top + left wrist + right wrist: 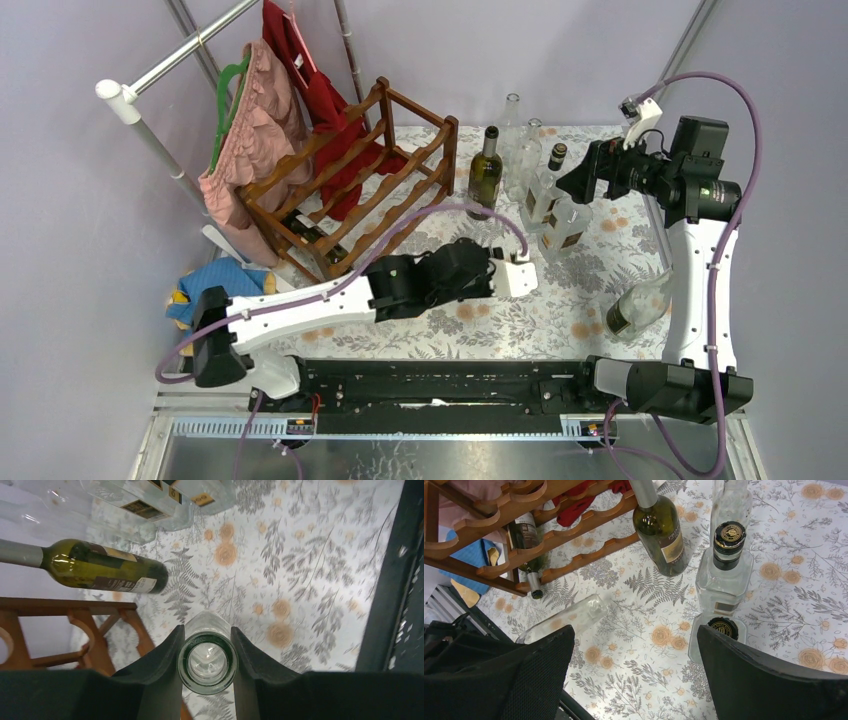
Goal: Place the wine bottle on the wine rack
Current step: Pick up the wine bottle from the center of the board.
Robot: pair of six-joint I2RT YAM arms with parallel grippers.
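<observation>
**Top external.** The rack [450, 155] stands at the far left of the surface [460, 330]. A dark bottle [312, 235] lies in its lowest tier. A green bottle [485, 172] stands upright just right of the rack. Square bottles [548, 195] stand further right. The left arm [320, 300] reaches across to mid-surface, in front of the rack. Its wrist hides the clear bottle in this view. The right arm [700, 260] is raised at the right side, with its wrist beside the square bottles. A further bottle [637, 305] stands next to this arm.

**Left wrist.** The left fingers [165, 670] are clamped on the neck of the clear bottle [207, 667]. The bottle is seen mouth-on, with its body pointing away toward the surface. A rack corner shows at lower left, near but apart.

**Right wrist.** The right fingers [769, 680] are spread wide with nothing between them. The clear bottle slants low over the surface, in front of the rack and clear of it. Its base end points toward the green bottle. Contact with the surface cannot be determined.
</observation>
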